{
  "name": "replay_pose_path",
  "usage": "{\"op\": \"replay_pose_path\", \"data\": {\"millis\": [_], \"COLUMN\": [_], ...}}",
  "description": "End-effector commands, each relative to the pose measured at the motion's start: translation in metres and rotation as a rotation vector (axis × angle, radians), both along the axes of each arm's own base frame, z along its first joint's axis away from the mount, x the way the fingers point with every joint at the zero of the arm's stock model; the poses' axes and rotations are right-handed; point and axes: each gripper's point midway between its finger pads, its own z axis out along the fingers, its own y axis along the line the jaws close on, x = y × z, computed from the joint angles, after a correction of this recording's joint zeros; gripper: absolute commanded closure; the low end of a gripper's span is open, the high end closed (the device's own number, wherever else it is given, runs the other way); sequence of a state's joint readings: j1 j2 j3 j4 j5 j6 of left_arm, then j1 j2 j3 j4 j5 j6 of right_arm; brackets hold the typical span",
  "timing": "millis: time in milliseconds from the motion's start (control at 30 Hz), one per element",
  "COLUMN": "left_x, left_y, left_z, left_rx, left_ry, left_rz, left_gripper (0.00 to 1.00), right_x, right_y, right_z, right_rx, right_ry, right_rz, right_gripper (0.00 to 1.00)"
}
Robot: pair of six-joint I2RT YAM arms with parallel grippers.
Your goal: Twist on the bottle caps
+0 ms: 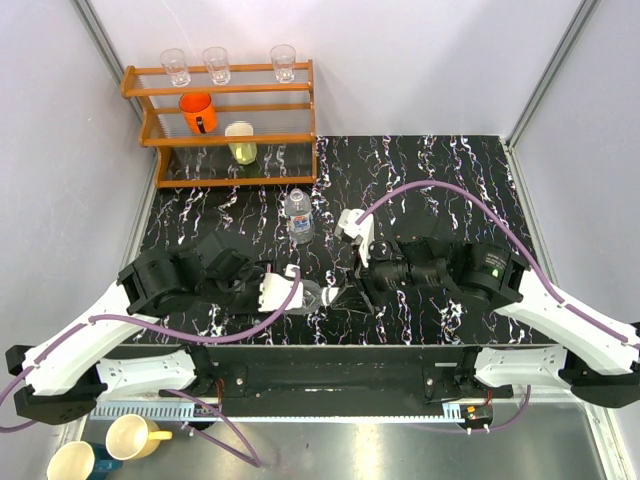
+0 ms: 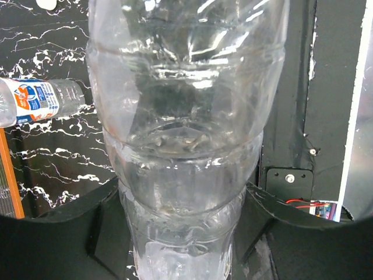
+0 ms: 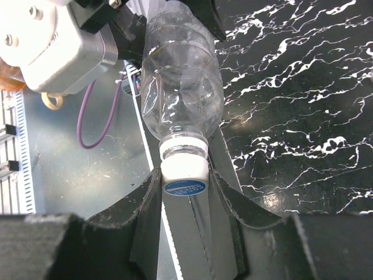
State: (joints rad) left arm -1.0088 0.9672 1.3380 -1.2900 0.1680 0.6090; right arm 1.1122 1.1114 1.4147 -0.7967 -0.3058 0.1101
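A clear bottle [image 2: 186,116] is held at a slant between the two arms above the table's near edge. My left gripper [image 2: 185,233] is shut on its body, with the black fingers [image 2: 70,233] pressed against both sides. A white bottle cap with a blue top [image 3: 185,175] sits on the bottle's neck [image 3: 183,144]. My right gripper [image 3: 185,189] is shut on that cap from the end. From above, both grippers meet at the held bottle [image 1: 318,296]. A second clear bottle with a label [image 1: 299,215] stands upright on the table behind them.
A wooden shelf [image 1: 225,140] at the back left holds three clear glasses, an orange cup [image 1: 198,112] and a yellow cup [image 1: 241,143]. Two mugs [image 1: 135,436] sit below the table's near edge. The table top [image 1: 440,180] is black marble.
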Motion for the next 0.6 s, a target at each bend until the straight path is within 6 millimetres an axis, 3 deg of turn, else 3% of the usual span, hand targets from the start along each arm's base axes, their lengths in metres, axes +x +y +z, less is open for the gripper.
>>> {"op": "replay_pose_path", "data": {"millis": [0,367,567], "left_x": [0.028,0.027,0.029], "left_y": [-0.015,-0.015,-0.014], "left_z": [0.011,0.018,0.023], "left_rx": [-0.068,-0.086,-0.101], "left_ry": [-0.075,-0.085,-0.108], "left_rz": [0.123,0.114,0.119], "left_gripper": [0.41,0.4,0.4], "right_x": [-0.002,-0.008,-0.012], "right_y": [0.006,0.023,0.032], "right_z": [0.022,0.016,0.022], "right_rx": [0.093,0.105,0.18], "right_ry": [-0.021,0.048,0.118], "right_rz": [0.005,0.048,0.032], "right_gripper": [0.78,0.78,0.78]}}
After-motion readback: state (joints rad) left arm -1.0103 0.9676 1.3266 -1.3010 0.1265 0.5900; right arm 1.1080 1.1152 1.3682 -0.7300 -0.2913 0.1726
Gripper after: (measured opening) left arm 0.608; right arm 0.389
